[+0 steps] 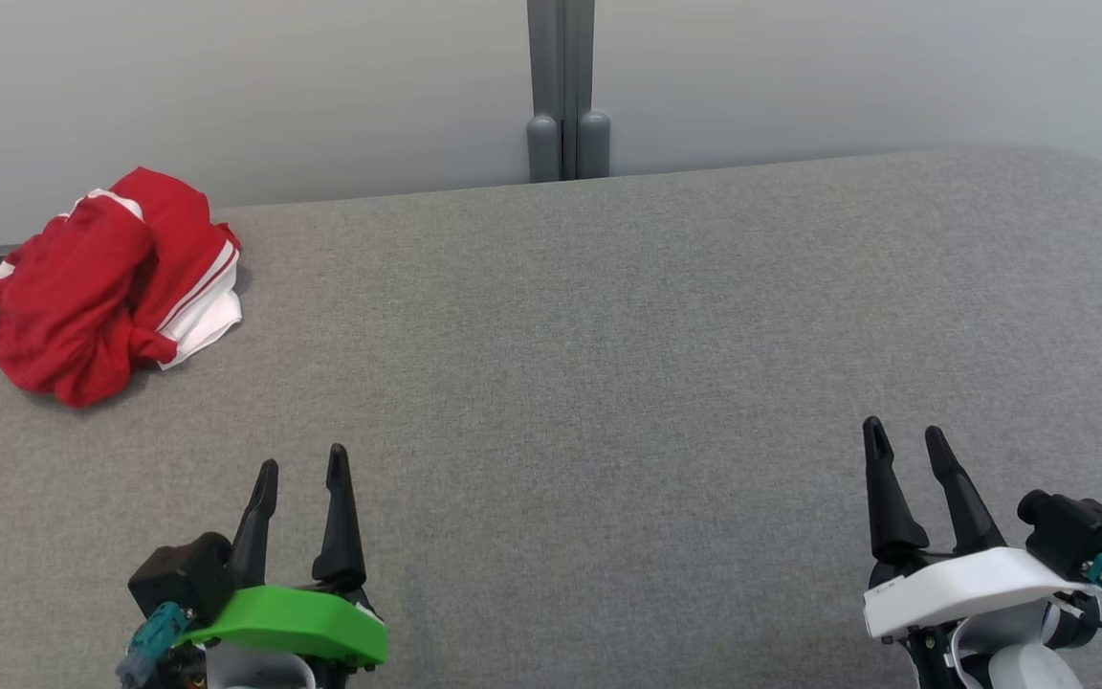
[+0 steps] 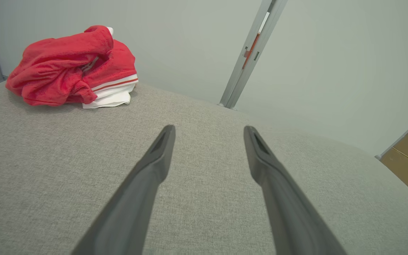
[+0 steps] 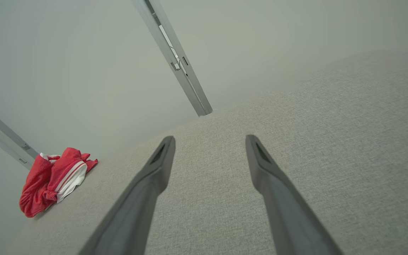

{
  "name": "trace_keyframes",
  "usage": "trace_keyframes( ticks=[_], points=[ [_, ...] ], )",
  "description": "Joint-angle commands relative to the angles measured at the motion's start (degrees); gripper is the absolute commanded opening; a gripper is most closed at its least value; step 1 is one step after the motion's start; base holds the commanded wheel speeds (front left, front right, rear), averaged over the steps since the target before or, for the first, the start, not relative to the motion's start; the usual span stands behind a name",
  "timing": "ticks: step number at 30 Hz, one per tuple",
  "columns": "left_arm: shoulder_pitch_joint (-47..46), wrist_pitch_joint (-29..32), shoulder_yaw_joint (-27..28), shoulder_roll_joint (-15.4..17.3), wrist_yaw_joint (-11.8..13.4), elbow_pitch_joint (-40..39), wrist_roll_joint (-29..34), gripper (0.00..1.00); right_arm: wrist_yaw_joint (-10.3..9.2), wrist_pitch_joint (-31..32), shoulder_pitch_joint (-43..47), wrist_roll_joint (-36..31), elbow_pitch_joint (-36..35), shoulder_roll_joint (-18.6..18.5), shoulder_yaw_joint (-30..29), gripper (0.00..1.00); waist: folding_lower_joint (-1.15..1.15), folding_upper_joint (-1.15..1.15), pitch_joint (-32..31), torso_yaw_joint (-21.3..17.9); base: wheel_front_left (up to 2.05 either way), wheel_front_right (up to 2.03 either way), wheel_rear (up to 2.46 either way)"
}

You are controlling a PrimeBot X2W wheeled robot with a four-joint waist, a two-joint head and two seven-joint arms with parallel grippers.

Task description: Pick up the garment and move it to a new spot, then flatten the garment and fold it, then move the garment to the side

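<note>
1. Garment (image 1: 111, 282): red fabric with white trim, crumpled into a loose heap, not laid flat.
2. Look: mostly red. A white band with thin red and white striping runs along the edge that faces the middle of the surface. A small white patch shows at the top of the heap. The folds overlap, so I cannot tell what kind of piece it is.
3. Where: far left corner of the grey fabric surface (image 1: 608, 383), close to its back edge and left edge, just in front of the pale wall (image 1: 226, 86).
4. Left gripper (image 1: 302, 457): green cover, over the near left of the surface. Fingers are spread with nothing between them. The garment lies ahead and to its left, well apart.
5. Right gripper (image 1: 903, 427): white cover, over the near right of the surface. Fingers are spread and empty, and the garment sits on the far opposite side.
6. Background: grey post (image 1: 565, 86) against the wall at the middle of the back edge. Cardboard box (image 2: 407, 159) at the right edge of the left wrist view, off the surface.
</note>
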Motion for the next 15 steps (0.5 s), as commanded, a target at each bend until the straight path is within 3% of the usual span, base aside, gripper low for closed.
trace_keyframes(
  ticks=[1,15],
  points=[
    [0.5,-0.6,-0.1,0.4,0.2,-0.1,1.7,1.0,0.02,-0.6,0.2,-1.7,-0.7,-0.3,0.3,1.0,0.0,0.0,-0.1,0.0,0.0,0.0,0.0],
    [0.8,-2.3,-1.1,0.5,0.7,1.3,7.0,1.0,0.02,-2.4,0.8,-8.8,-0.3,-0.4,0.8,1.0,0.0,0.0,-0.3,0.2,0.0,0.0,0.0]
  ],
)
